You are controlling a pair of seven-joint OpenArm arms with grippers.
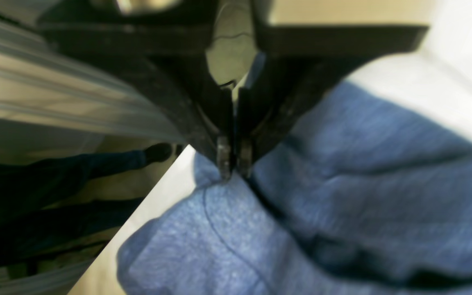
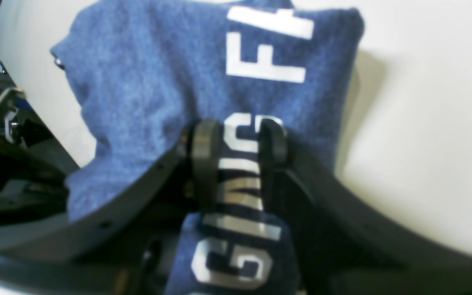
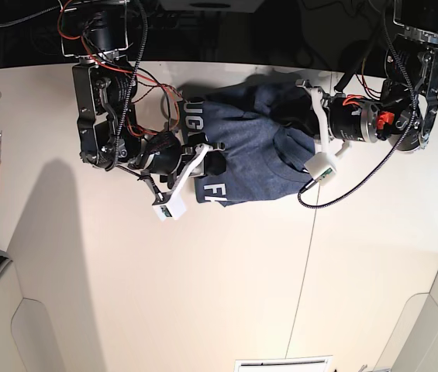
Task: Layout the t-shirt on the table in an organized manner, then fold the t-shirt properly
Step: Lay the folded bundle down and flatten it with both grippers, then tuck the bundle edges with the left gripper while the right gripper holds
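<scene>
Blue heathered fabric of the t-shirt (image 1: 342, 196) filled the left wrist view, where the left gripper (image 1: 234, 164) had its fingertips pinched together on a fold near the off-white table (image 1: 424, 86) edge.

Right wrist view: the right gripper (image 2: 238, 135) stood part open over the lettered cloth.

Base view: the t-shirt (image 3: 242, 151) lay bunched between both arms at the table's (image 3: 203, 294) far side.
</scene>
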